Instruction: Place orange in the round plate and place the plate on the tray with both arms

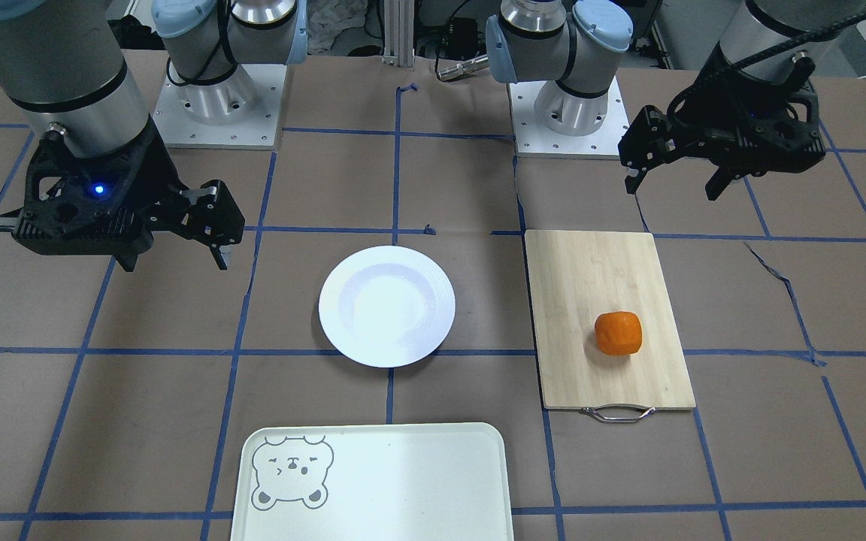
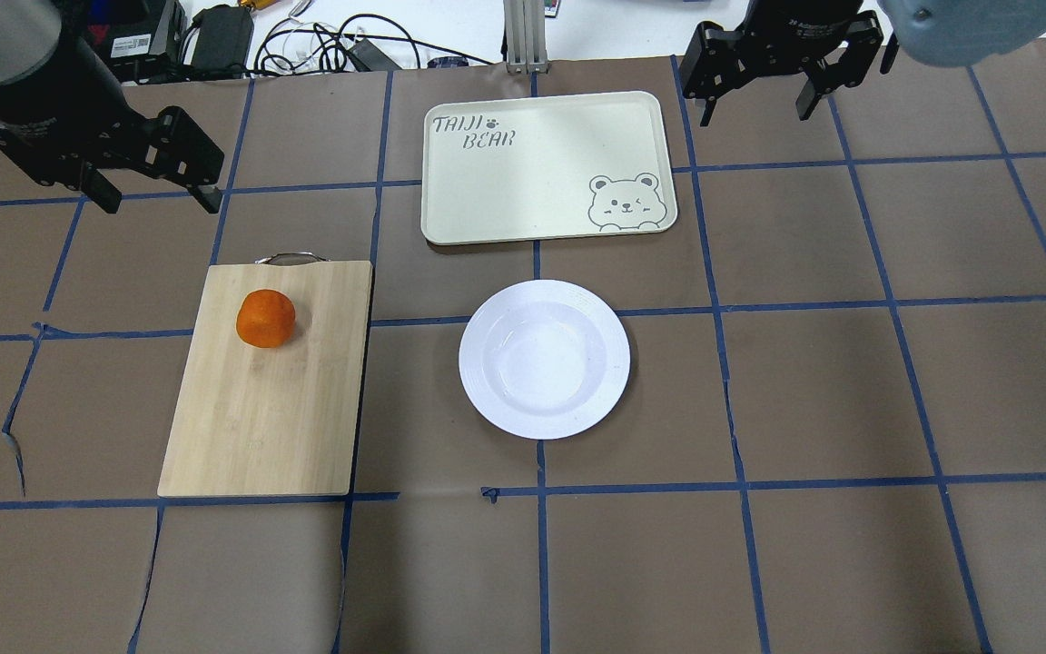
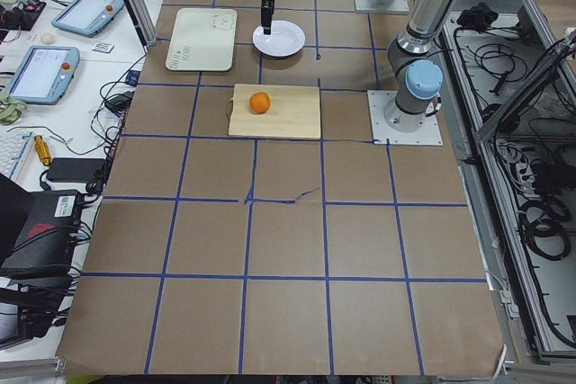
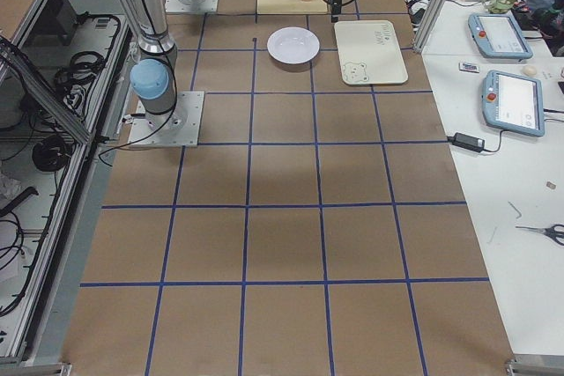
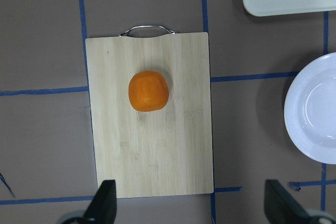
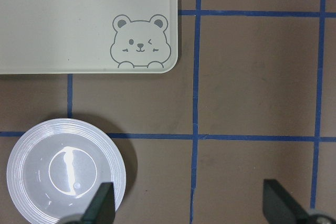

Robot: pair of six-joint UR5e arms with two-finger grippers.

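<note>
In the overhead view, the small bright orange fruit (image 2: 265, 318) sits on the upper half of a pale wooden cutting board with a metal handle (image 2: 260, 418). The board lies left of centre on the brown paper-covered desk with a blue tape grid (image 2: 804, 381). The plain white round plate (image 2: 483, 359) lies flat at the middle of the frame, apart from the board. It is just below the pale mint-white rectangular tray with a grey bear face in one corner (image 2: 523, 173), which lies at the upper centre. The left end effector (image 2: 160, 200) hangs at the upper left of the frame, above the desk past the board's handle, with its black fingers spread apart. The right end effector (image 2: 753, 113) hangs at the upper right, just beside the tray's right edge, with its fingers likewise apart.
</note>
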